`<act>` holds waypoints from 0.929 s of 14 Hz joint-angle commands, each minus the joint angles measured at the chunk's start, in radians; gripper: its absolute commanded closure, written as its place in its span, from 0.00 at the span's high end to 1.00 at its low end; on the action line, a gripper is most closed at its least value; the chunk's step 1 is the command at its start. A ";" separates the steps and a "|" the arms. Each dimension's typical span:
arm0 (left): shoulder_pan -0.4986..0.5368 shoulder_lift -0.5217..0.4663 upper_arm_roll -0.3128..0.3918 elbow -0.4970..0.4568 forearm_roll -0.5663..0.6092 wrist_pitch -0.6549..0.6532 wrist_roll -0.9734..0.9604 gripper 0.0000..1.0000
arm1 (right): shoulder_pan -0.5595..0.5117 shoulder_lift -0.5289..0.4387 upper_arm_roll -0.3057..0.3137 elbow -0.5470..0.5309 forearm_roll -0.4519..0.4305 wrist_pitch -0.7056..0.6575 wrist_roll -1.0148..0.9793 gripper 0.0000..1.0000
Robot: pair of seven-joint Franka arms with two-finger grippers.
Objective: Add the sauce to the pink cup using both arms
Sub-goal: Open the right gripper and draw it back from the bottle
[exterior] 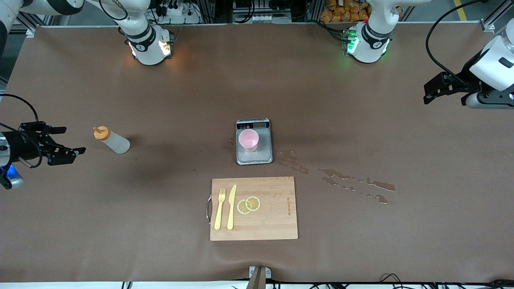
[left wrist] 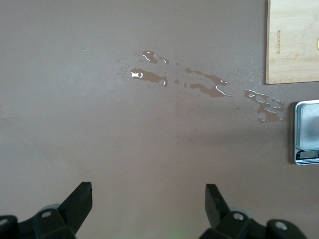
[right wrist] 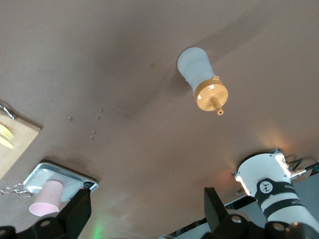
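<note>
Tabletop (exterior: 361, 100): brown, wet with spills toward the left arm's end from the scale. Board (exterior: 273, 224): nearer the camera than the scale, bearing fork, knife and lemon slices. Scale (exterior: 254, 158): mid-tabletop, carrying the upright cup (exterior: 248, 140); contents not discernible. Bottle (exterior: 112, 140): standing toward the right arm's end from the scale, capped. Right pincer (exterior: 66, 152): open, empty, near the bottle. Left pincer (exterior: 435, 94): open, empty, waiting, well apart from the scale. Handling: grip the bottle mid-body, gently; steady the cup.
</note>
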 commanded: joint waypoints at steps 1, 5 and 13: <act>0.006 -0.016 -0.001 -0.006 -0.006 -0.001 0.012 1.00 | 0.036 -0.079 -0.001 -0.038 -0.054 0.019 -0.035 1.00; 0.008 -0.013 0.000 -0.006 -0.006 -0.001 0.012 1.00 | 0.065 -0.203 -0.001 -0.143 -0.069 0.094 -0.115 1.00; 0.008 -0.013 0.003 -0.007 -0.006 0.001 0.011 1.00 | 0.119 -0.444 0.000 -0.475 -0.120 0.321 -0.150 1.00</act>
